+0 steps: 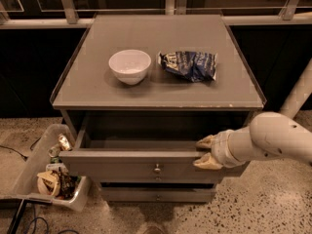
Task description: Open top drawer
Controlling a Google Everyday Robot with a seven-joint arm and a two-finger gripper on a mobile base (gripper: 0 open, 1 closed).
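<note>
The top drawer of the grey cabinet stands pulled partly out, and its plain grey inside shows behind the front panel. A small round metal knob sits at the middle of the front. My gripper reaches in from the right at the right end of the drawer front. Its two tan fingertips stand apart: one over the panel's top edge on the inner side, the other in front of the panel. The white arm runs off to the right.
A white bowl and a crumpled blue chip bag lie on the cabinet top. A lower drawer is shut below. A clear bin of clutter and cables lie on the floor at the left. A railing runs behind.
</note>
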